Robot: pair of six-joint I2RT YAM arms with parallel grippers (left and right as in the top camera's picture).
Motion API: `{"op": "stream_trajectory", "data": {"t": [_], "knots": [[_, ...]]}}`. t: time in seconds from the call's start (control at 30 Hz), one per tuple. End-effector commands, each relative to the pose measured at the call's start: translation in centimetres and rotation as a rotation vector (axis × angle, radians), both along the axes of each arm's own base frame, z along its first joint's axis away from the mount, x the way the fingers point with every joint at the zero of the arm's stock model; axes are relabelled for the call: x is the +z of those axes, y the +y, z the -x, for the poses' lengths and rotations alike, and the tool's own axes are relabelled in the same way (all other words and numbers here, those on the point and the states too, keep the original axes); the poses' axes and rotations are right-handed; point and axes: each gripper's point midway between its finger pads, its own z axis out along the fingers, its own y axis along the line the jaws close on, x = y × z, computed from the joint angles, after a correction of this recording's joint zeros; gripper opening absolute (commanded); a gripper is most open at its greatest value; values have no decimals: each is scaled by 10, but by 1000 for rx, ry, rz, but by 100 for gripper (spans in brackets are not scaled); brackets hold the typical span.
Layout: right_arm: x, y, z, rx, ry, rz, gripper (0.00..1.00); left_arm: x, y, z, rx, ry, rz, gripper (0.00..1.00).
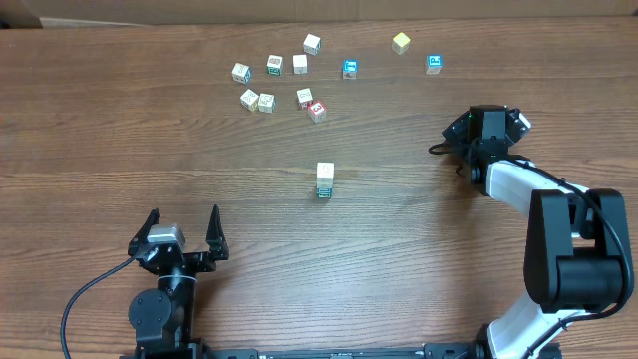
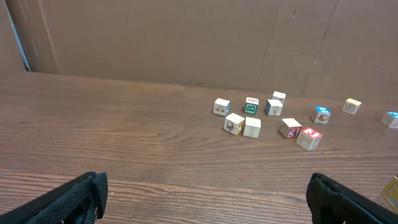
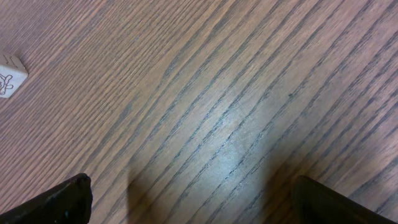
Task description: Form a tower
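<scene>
Nothing is being held right now. The left gripper [image 1: 183, 217] is being kept wide open with nothing between its fingers [image 2: 68, 199]. The right gripper [image 1: 478, 128] is being shown just as wide in its own wrist view, with only bare table [image 3: 224, 124] being framed between the pads [image 3: 62, 199].

The tower [image 1: 325, 180] is being seen as two cubes so far, a pale one on a green-printed one. It is standing upright, so its long axis is running straight up, and anything added is probably going to have to be lowered from above. From the left jaws it is lying ahead and off to the right, well apart. In the left wrist view only a pale sliver at the right edge is being caught; it's likely that stack, but it can't be told for sure. From the right jaws it is lying about as far off, toward the other arm's side.

The loose cubes [image 1: 299, 65] are being left in a cluster well beyond the tower from the left jaws. The blue cube [image 1: 434, 64] and yellow cube [image 1: 401, 42] are being judged nearer the right jaws, so the next pick is probably being left to the right arm. A cube corner [image 3: 9, 78] is being clipped at the left edge of the right wrist view; which cube it is can't be told.
</scene>
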Motion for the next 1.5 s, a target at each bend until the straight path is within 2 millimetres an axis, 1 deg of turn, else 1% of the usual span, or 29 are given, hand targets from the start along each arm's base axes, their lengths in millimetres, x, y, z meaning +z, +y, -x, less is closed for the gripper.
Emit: {"op": "stream_trajectory", "data": {"t": [0.0, 1.07, 1.13, 1.2, 1.27, 1.4, 1.47], "knots": [[-44, 1, 32, -10, 135, -38, 100, 0, 0, 0, 2, -5, -24, 100], [-46, 1, 33, -11, 140, -38, 100, 0, 0, 0, 2, -4, -24, 100], [-42, 1, 32, -10, 131, -37, 100, 0, 0, 0, 2, -5, -23, 100], [-32, 1, 28, -10, 106, -37, 100, 0, 0, 0, 2, -4, -23, 100], [-14, 1, 22, -8, 58, -37, 100, 0, 0, 0, 2, -4, -23, 100], [43, 1, 10, -4, -85, -35, 100, 0, 0, 0, 2, -4, -24, 99], [77, -9, 10, -10, -142, 41, 100, 0, 0, 0, 2, -5, -24, 100]]}}
